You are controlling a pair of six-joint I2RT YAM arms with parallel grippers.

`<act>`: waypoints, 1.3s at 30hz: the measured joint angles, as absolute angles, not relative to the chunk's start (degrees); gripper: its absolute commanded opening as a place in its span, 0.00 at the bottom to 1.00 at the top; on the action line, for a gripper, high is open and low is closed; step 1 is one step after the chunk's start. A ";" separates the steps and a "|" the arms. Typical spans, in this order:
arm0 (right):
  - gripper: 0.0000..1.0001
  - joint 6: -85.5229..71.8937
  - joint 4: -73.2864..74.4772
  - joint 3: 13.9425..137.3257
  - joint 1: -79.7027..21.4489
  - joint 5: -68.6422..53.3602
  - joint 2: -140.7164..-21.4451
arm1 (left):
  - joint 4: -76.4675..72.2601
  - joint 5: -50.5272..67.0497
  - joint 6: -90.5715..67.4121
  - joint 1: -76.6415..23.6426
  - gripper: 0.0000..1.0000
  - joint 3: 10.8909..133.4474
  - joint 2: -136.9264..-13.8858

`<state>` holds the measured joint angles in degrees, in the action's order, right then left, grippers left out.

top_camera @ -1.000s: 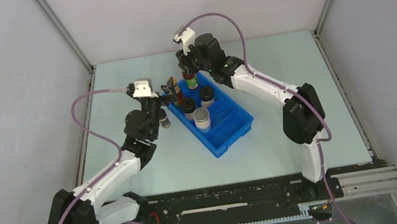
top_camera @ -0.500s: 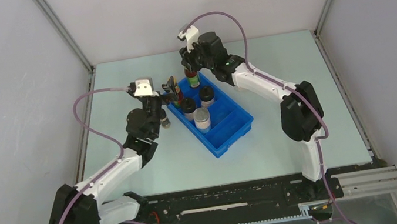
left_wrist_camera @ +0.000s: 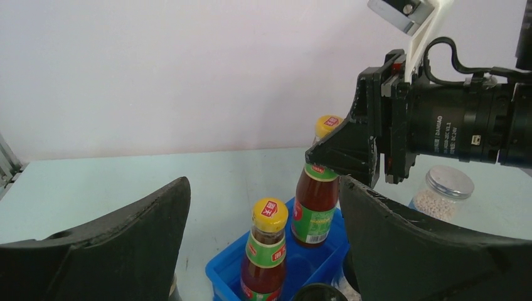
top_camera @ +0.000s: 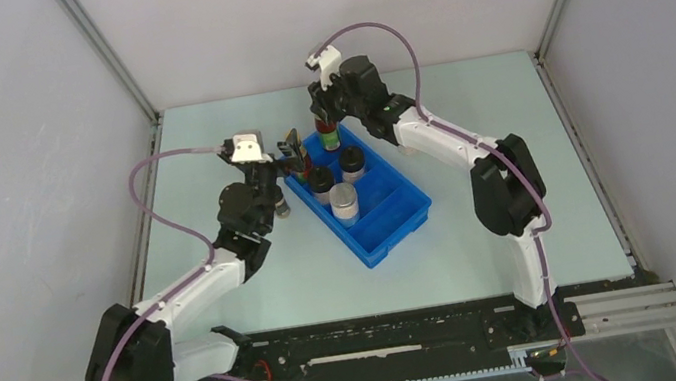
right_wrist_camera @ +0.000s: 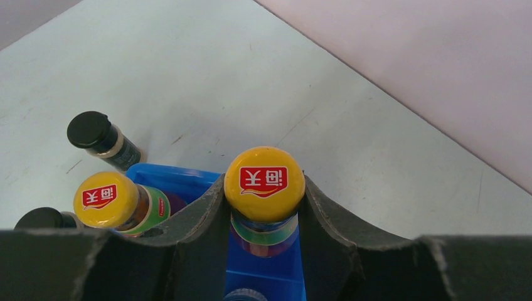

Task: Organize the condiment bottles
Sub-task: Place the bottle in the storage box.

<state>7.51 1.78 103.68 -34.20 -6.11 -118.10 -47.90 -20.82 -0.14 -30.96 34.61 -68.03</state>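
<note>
The right jaws clamp one bottle (right_wrist_camera: 264,182) — its twin (right_wrist_camera: 106,199) stands beside.

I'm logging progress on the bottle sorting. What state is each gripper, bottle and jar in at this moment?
held sauce bottle: upright, capped, at the blue tray's far end.
second sauce bottle: upright, capped, in the tray, ungripped.
black-lidded jar: upright, lidded, on the table outside the tray.
silver-lidded jar: upright, lidded, in the tray.
right gripper: jaws shut on the held sauce bottle's neck.
left gripper: jaws open, empty.
</note>
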 measured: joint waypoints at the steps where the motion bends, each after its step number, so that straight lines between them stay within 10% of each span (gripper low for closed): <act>1: 0.00 7.49 1.76 103.66 -34.20 -6.11 -118.21 | -48.12 -20.80 -0.16 -30.94 0.92 34.61 -68.12; 32: 0.00 7.44 -6.07 93.95 -34.48 -5.41 -118.37 | -56.18 -20.86 -3.20 -30.61 0.98 34.15 -70.63; 39: 0.32 7.73 -8.62 92.49 -35.51 -3.05 -118.37 | -56.45 -20.86 -3.53 -30.57 1.00 34.06 -70.63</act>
